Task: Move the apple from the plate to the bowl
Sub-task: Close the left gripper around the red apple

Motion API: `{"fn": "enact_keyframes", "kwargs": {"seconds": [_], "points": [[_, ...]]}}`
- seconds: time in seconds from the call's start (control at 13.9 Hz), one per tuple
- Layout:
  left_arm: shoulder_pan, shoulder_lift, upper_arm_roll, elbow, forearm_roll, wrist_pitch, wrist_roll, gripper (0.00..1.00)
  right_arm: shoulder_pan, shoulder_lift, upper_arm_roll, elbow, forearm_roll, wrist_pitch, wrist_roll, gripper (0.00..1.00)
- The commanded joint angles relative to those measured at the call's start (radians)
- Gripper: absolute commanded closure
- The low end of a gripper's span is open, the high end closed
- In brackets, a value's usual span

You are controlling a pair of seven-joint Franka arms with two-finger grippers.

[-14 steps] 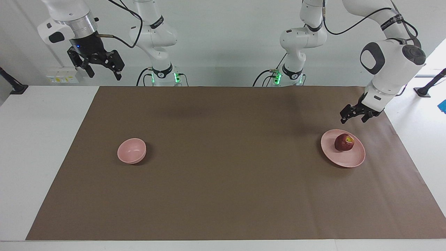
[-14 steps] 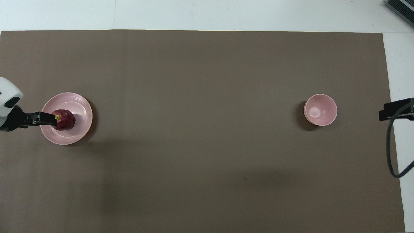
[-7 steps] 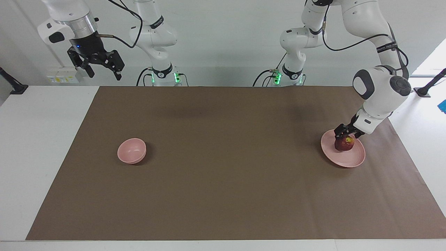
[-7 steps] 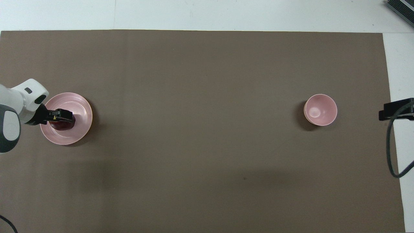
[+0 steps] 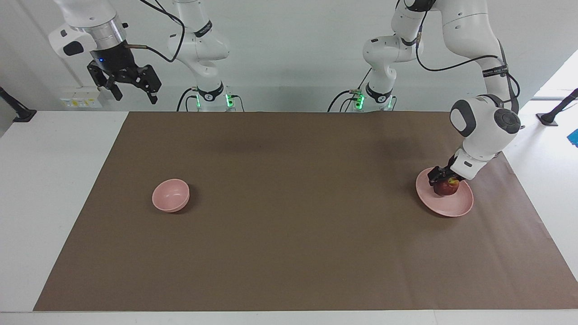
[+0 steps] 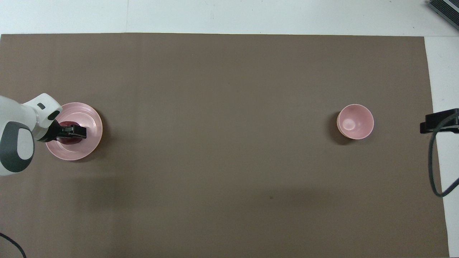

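From the camera that faces the robots, the brown mat (image 5: pixel 289 207) covers most of the white table (image 5: pixel 54 180). At the middle right of the picture sits the pink plate (image 5: pixel 451 205), and the dark red apple (image 5: pixel 445 188) lies on it. The left gripper (image 5: pixel 445 177) is down at the top of the apple, with its fingers spread wide on either side of the fruit. They are not squeezed shut, and I cannot tell if they touch the apple. At the middle left of the picture sits the small pink bowl (image 5: pixel 170 195), with nothing in it. The bowl is well apart from the plate. In the upper left of the picture the right gripper (image 5: pixel 133 90) hangs high in the air, fingers spread wide, holding nothing. That arm waits.

From the camera above, the plate (image 6: pixel 88 118) is at the middle left of the picture. The left gripper (image 6: pixel 73 131) covers most of the apple (image 6: pixel 68 124), so only a bit of red shows. The bowl (image 6: pixel 355 121) is at the middle right. The right gripper (image 6: pixel 439 122) shows only as a dark bit at the right edge, beside the mat (image 6: pixel 215 143).
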Motion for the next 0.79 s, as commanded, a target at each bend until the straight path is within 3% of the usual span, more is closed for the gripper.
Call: {"fn": "enact_keyframes", "kwargs": {"seconds": [0.0,0.72], "points": [[0.006,-0.009,-0.004,-0.03,0.012,0.036,0.012,0.0,-0.01,-0.019,-0.003,-0.02,0.013,-0.003,-0.033,0.0],[0.008,0.012,-0.004,-0.025,0.012,0.078,0.058,0.0,-0.01,-0.019,-0.003,-0.02,0.013,-0.004,-0.033,0.0]]}}
